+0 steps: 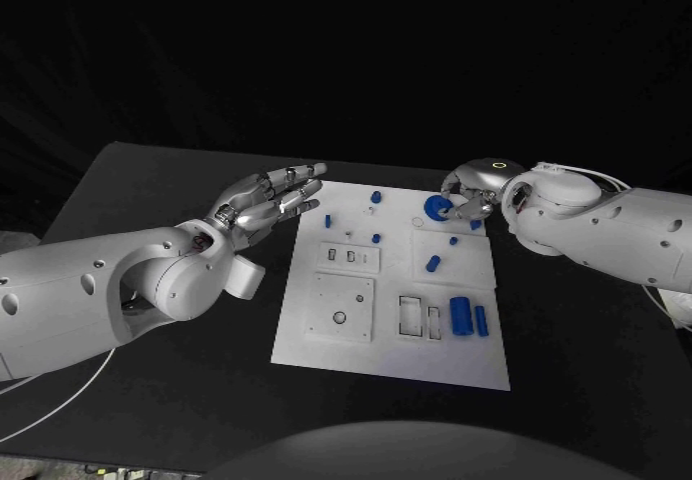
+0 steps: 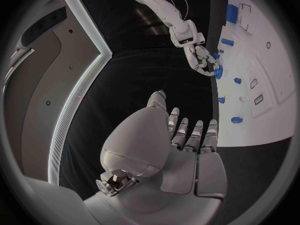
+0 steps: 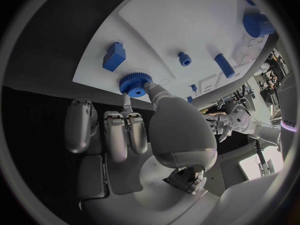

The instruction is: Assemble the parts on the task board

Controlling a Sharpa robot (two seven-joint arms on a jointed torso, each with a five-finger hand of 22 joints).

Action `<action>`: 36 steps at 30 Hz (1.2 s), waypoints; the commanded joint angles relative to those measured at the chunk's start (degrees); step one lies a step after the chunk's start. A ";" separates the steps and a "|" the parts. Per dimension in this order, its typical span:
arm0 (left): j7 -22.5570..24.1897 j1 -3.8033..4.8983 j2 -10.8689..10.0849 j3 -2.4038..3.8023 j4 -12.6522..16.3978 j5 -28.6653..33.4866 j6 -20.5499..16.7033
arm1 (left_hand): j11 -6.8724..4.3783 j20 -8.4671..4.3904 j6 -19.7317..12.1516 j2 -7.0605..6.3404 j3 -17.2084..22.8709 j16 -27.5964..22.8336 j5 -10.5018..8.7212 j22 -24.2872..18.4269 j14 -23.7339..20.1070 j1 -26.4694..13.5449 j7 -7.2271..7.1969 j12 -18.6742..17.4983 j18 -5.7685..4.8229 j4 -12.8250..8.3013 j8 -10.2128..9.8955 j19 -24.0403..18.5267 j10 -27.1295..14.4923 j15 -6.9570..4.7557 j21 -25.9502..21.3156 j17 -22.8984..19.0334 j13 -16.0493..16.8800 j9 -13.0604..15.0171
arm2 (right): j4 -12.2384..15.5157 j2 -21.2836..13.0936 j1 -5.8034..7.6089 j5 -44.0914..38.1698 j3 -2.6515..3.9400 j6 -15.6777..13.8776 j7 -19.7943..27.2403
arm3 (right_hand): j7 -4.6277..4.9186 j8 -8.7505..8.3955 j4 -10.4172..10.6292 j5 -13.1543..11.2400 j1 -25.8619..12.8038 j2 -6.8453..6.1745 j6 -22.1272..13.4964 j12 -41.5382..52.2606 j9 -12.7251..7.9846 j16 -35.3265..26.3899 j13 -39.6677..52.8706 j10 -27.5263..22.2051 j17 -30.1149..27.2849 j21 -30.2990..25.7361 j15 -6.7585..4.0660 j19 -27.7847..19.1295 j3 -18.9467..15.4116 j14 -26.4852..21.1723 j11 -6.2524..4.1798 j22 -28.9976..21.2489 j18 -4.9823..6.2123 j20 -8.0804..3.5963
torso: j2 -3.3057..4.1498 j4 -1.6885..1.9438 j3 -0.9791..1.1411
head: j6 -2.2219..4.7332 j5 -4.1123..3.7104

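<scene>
White plate, blue pieces: we see the board (image 1: 389, 345) in the middle of the black table (image 1: 159, 330), with most parts lying or standing on it. At its far right corner our right hand (image 1: 472, 199) pinches a blue gear (image 1: 437, 207) between thumb and a fingertip; the right wrist view shows the gear (image 3: 132, 83) at the board's edge, the other fingers (image 3: 115, 132) curled in beside it. A blue block (image 3: 114, 56) lies near the gear. Our left hand (image 1: 267, 205) hovers just off the board's far left corner, fingers stretched out and apart, holding nothing. A large blue cylinder (image 1: 460, 315) lies on the near right part of the board.
</scene>
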 commanded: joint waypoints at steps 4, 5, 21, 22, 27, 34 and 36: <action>0.09 -0.03 -0.01 0.04 0.03 -0.33 1.09 | 0.38 0.02 0.04 0.08 0.41 0.31 0.25 0.07 0.08 0.51 0.34 0.26 -0.88 0.07 0.36 0.31 0.07 0.47 0.26 0.07 0.07 0.07 | 0.29 -0.21 -0.52 -1.20 -0.31 -1.75 0.09 | -1.49 0.35 -0.54 1.89 0.41 0.12 1.96 0.22 1.79 0.20 15.08 5.86 15.09 -0.01 -0.66 0.19 0.16 6.07 -0.71 10.26 0.14 -0.47 | -0.09 -0.02 0.02 | -0.15 0.23; 0.08 -0.04 -0.06 0.04 0.02 -0.33 1.09 | 0.38 0.02 0.04 0.08 0.41 0.31 0.25 0.07 0.08 0.51 0.34 0.26 -0.88 0.07 0.36 0.31 0.07 0.47 0.26 0.07 0.07 0.07 | 0.49 -0.34 -0.52 -1.27 -0.31 -2.28 0.17 | -1.53 0.36 -0.55 2.19 0.38 0.07 2.01 0.22 1.90 0.20 15.08 5.86 15.09 0.06 -0.71 0.28 0.19 6.07 -0.75 10.29 0.11 -0.52 | -0.10 -0.04 0.02 | -0.16 0.29; -0.18 -0.23 -0.30 0.04 -0.32 -0.33 1.20 | 0.38 0.02 0.04 0.08 0.43 0.34 0.26 0.08 0.08 0.53 0.35 0.29 -0.89 0.06 0.36 0.32 0.09 0.48 0.27 0.07 0.07 0.07 | 7.00 -2.76 1.21 -2.06 -0.28 -5.16 0.33 | -1.37 0.38 -0.56 3.98 0.03 -0.46 2.62 0.22 2.63 0.20 15.08 5.86 15.09 1.73 -0.99 1.78 0.41 6.07 -0.88 10.90 -0.33 -0.86 | -0.08 -0.21 -0.02 | 0.08 0.25; -0.19 -0.25 -0.23 0.04 -0.38 -0.33 1.26 | 0.43 0.02 0.03 0.08 0.51 0.45 0.32 0.09 0.10 0.63 0.37 0.45 -0.97 0.03 0.37 0.36 0.17 0.52 0.31 0.08 0.09 0.07 | 7.23 -2.51 1.33 -2.03 -0.27 -4.84 0.36 | -1.36 0.38 -0.56 3.98 0.03 -0.46 2.62 0.22 2.63 0.20 15.08 5.86 15.09 1.74 -0.99 1.79 0.41 6.07 -0.87 10.91 -0.33 -0.86 | -0.10 -0.24 -0.03 | 0.08 0.25; -0.26 -0.29 0.04 0.04 -0.47 -0.33 1.45 | 0.50 0.02 0.01 0.10 0.57 0.53 0.35 0.10 0.12 0.70 0.42 0.59 -1.03 0.02 0.37 0.40 0.27 0.56 0.34 0.09 0.11 0.07 | 7.70 -0.74 1.73 -1.87 -0.26 -2.92 0.53 | -1.31 0.31 -0.48 3.94 -0.09 -0.44 2.60 0.22 2.66 0.20 15.08 5.86 15.09 1.73 -0.98 1.81 0.44 6.07 -0.84 10.91 -0.33 -0.87 | -0.14 -0.07 0.03 | 0.07 -0.01; -0.46 -0.31 0.04 0.04 -0.43 -0.33 1.44 | 0.55 0.02 0.05 0.10 0.61 0.57 0.35 0.10 0.13 0.73 0.46 0.69 -1.08 0.02 0.40 0.41 0.35 0.58 0.35 0.09 0.13 0.07 | 5.83 2.74 2.08 -1.06 -0.24 -0.96 1.09 | -1.34 0.27 -0.45 3.89 -0.10 -0.33 2.61 0.22 2.69 0.20 15.08 5.86 15.09 1.62 -0.96 1.74 0.52 6.07 -0.83 10.87 -0.31 -0.88 | -0.16 -0.07 -0.08 | -0.07 0.02; -0.48 -0.31 0.03 0.04 -0.40 -0.33 1.39 | 0.55 0.02 0.05 0.10 0.61 0.57 0.35 0.10 0.13 0.73 0.46 0.69 -1.08 0.02 0.40 0.41 0.35 0.58 0.35 0.09 0.13 0.07 | 5.07 3.79 2.12 -0.83 -0.24 -0.41 1.19 | -1.35 0.25 -0.45 3.88 -0.08 -0.29 2.60 0.22 2.70 0.20 15.08 5.86 15.09 1.61 -0.96 1.74 0.55 6.07 -0.83 10.87 -0.30 -0.88 | -0.11 0.00 -0.10 | -0.02 0.00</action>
